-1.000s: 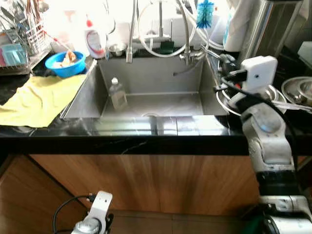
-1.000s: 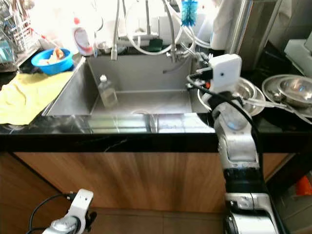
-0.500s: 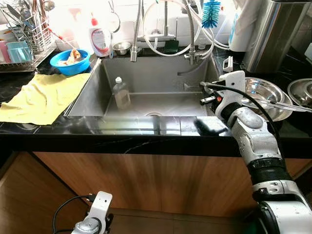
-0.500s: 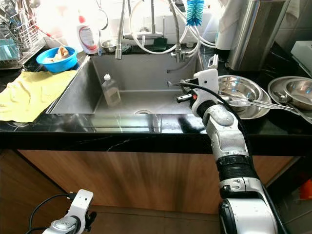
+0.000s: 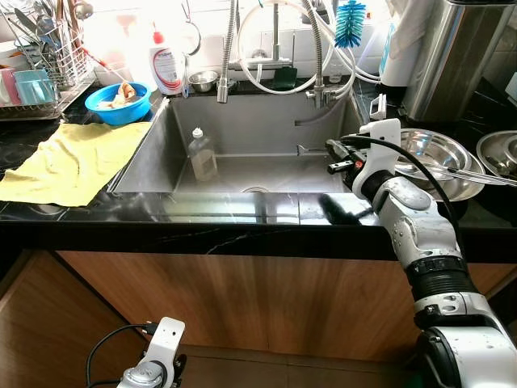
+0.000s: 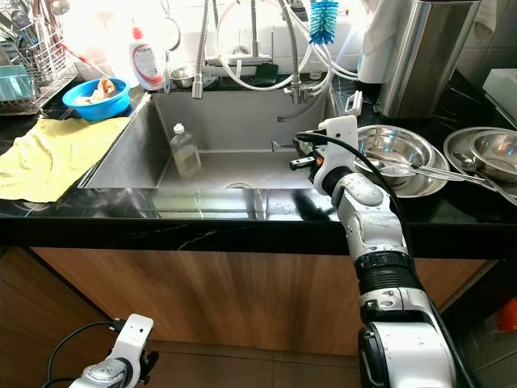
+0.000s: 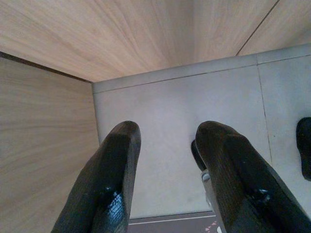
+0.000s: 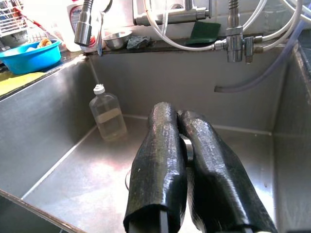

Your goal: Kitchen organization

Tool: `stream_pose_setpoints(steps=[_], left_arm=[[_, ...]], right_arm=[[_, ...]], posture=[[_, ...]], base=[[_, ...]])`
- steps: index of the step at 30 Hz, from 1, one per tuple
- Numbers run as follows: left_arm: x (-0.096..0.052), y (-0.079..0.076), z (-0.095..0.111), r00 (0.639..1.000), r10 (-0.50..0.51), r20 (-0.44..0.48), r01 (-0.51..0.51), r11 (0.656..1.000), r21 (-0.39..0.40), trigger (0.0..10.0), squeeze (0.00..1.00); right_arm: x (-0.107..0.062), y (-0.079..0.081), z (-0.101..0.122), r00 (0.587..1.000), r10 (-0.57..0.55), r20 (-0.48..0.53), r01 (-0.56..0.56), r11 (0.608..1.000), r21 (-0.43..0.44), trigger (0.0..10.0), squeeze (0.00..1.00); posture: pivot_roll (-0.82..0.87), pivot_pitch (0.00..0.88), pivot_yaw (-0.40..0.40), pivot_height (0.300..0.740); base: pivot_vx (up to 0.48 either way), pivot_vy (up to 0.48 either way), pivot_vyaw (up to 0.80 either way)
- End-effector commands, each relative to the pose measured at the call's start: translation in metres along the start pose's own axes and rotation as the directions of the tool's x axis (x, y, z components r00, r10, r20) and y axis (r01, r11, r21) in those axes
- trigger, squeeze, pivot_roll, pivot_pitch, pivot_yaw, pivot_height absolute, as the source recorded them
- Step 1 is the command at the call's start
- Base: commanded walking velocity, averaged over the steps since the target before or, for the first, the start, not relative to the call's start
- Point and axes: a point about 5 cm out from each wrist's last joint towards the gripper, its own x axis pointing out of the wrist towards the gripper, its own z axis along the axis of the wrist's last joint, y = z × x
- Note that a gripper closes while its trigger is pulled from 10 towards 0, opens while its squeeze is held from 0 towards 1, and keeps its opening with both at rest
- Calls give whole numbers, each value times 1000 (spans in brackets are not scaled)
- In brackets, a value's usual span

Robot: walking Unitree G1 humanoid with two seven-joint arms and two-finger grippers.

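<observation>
The right gripper, its two black fingers pressed together, reaches over the stainless steel sink toward a clear plastic bottle. The left gripper hangs idle, fingers apart, above grey floor tiles.

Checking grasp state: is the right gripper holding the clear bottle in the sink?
No, the right gripper is shut on a thin metal object, and the clear bottle stands apart by the sink wall.
</observation>
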Motion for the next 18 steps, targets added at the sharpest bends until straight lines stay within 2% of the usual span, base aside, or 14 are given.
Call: stream_pose_setpoints(steps=[1,5,13,18], left_arm=[[-2,5,-6,1000,9,-23,-8,1000,25,10000,0],[-2,5,-7,1000,9,-23,-8,1000,24,10000,0],[-2,5,-8,1000,9,-28,-9,1000,23,10000,0],[-2,5,-8,1000,9,-29,-8,1000,25,10000,0]], right_arm=[[2,3,2,1000,13,7,-13,1000,14,10000,776],[2,3,3,1000,13,6,-13,1000,11,10000,804],[3,3,3,1000,9,4,-9,1000,16,10000,757],[3,3,3,1000,9,4,-9,1000,19,10000,804]], posture=[[-141,0,90,740],[-139,0,88,740],[-137,0,86,740],[-136,0,87,740]], base=[[0,0,0],[0,0,0],[0,0,0],[0,0,0]])
